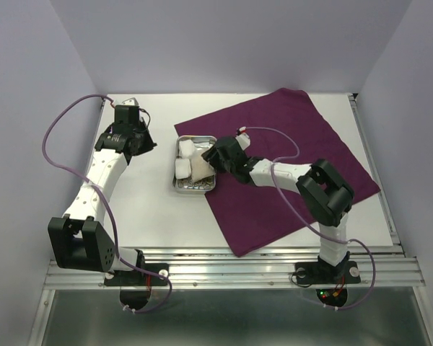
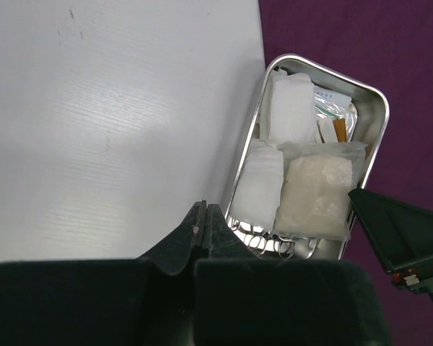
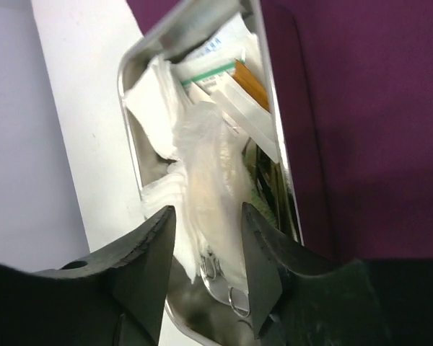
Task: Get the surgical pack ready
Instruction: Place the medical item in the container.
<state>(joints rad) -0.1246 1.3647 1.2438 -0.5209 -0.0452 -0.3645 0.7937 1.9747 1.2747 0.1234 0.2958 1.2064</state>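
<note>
The dark-purple cloth (image 1: 296,144) lies spread on the right of the white table. The steel tray (image 1: 195,190) sits on the cloth's left edge, partly over the bare table. It holds white gauze squares (image 1: 187,149), a clear packet (image 1: 200,170) with beige filling, and the ring handles of scissors and forceps (image 2: 263,244). My right gripper (image 3: 208,231) is open just above the middle of the tray's right side, one finger on each side of the clear packet (image 3: 209,173). My left gripper (image 2: 204,216) is shut and empty over the bare table, left of the tray (image 2: 379,108).
A flat packet with green print and an orange-edged item (image 3: 249,76) lie at the tray's far end. Lavender walls close in the table on three sides. An aluminium rail (image 1: 231,270) runs along the front edge. Purple cables loop from both arms.
</note>
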